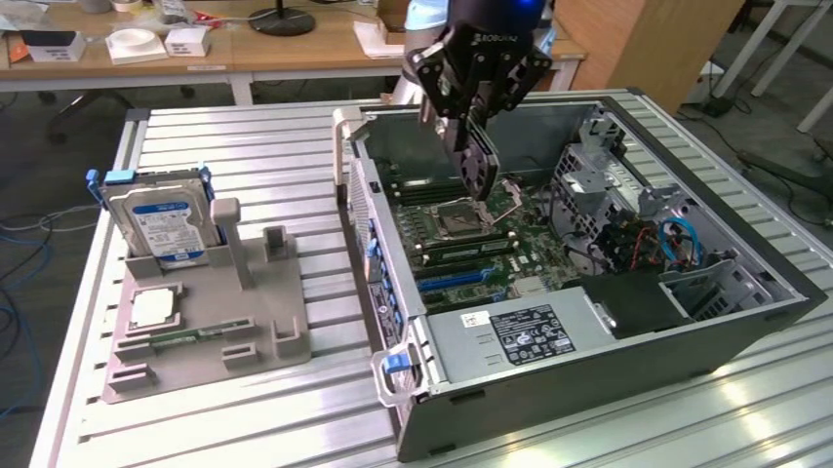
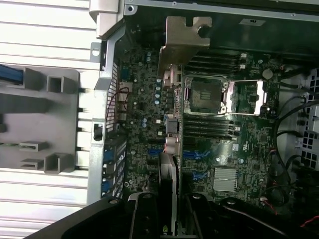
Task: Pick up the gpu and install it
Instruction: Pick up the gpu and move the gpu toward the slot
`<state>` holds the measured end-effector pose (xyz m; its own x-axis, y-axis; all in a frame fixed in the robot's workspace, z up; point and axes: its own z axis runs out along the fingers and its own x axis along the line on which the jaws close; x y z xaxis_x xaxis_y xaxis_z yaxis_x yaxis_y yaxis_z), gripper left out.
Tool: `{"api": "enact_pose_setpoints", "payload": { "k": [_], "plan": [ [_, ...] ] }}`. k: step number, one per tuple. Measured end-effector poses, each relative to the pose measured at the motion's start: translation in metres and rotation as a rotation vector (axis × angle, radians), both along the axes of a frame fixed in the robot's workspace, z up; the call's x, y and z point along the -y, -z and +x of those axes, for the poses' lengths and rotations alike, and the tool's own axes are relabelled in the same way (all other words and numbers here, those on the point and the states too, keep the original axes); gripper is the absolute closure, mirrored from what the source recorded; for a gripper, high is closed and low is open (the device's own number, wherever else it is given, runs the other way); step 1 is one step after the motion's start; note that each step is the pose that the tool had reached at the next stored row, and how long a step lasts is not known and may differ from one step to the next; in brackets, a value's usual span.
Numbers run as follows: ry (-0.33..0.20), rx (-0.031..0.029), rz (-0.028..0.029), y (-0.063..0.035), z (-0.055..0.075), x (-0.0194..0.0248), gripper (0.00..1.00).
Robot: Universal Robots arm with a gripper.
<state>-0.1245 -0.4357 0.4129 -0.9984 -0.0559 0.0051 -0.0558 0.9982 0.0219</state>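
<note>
So here's where we stood: the gripper (image 1: 466, 125) was clamped on the gpu (image 1: 479, 168), fingers pinched on the card's upper end. The card hung below it on edge, a bit tilted, with its lower end pointing down into the open computer case (image 1: 729, 292). It wasn't seated in any slot. We saw it up in the air over the motherboard (image 1: 475, 249), roughly above the CPU socket (image 1: 458, 222), toward the far end of the case in the exterior view.

From the wrist view we looked pretty much straight down along the gpu (image 2: 169, 164). It showed as a thin edge running out from between the two dark fingers (image 2: 144, 219), with its metal end bracket (image 2: 184, 40) at the far end. Under it lay the motherboard (image 2: 224, 149), with the CPU socket (image 2: 204, 94) just beside the card's line.

Over on the exterior view's left, well apart from the case, the grey holder (image 1: 260, 322) sat on the slatted table (image 1: 234, 146). The hard drive (image 1: 159, 226) stood upright in it and a processor chip (image 1: 152, 307) lay flat in its own pocket nearer the camera. The power supply (image 1: 521, 331) sat in the near corner of the case, label side up.
</note>
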Motion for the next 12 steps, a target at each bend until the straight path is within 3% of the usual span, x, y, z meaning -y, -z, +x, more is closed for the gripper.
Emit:
{"api": "enact_pose_setpoints", "payload": {
  "k": [12],
  "plan": [
    [0.0, 0.0028, -0.0008, 0.0001, 0.0083, 0.0, 0.73]
  ]
}}
